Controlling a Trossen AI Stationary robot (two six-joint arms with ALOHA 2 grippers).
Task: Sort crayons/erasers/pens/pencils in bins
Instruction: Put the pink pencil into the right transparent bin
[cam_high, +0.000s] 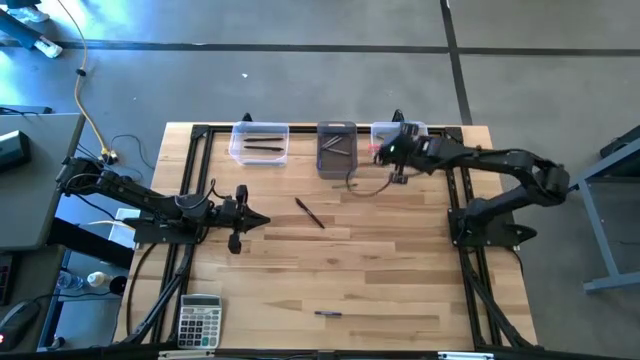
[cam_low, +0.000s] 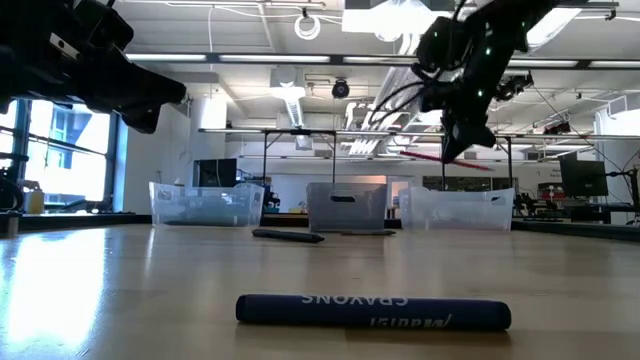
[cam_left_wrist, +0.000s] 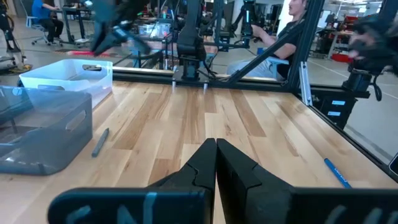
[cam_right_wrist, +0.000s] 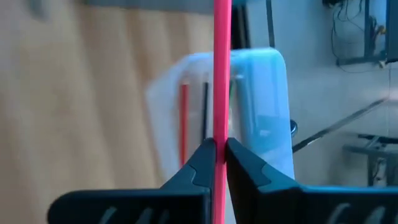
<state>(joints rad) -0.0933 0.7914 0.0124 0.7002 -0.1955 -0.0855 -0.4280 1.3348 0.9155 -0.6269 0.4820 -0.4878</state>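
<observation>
My right gripper (cam_high: 382, 153) hovers over the right clear bin (cam_high: 400, 133) at the table's far edge, shut on a thin pink stick (cam_right_wrist: 221, 74). That bin holds a red stick (cam_right_wrist: 184, 118) and a black one (cam_right_wrist: 204, 115). The dark grey bin (cam_high: 336, 148) and the left clear bin (cam_high: 259, 143) stand beside it, each with sticks inside. A dark pen (cam_high: 309, 213) lies flat mid-table and a blue crayon (cam_high: 328, 313) lies flat near the front edge. My left gripper (cam_high: 262, 220) is shut and empty, raised at the table's left. My right gripper pinches the pink stick (cam_right_wrist: 221, 146) between its two fingertips, partway along its length, with stick showing on both sides of the fingers. The fingers come from above. The stick (cam_low: 452, 158) hangs about level, lifted clear above the right clear bin.
A grey calculator (cam_high: 200, 320) lies at the front left corner. Black rails (cam_high: 465, 190) run along the table's left and right sides. The crayon (cam_low: 372, 311) lies close to the low camera. People and desks show in the room beyond the table.
</observation>
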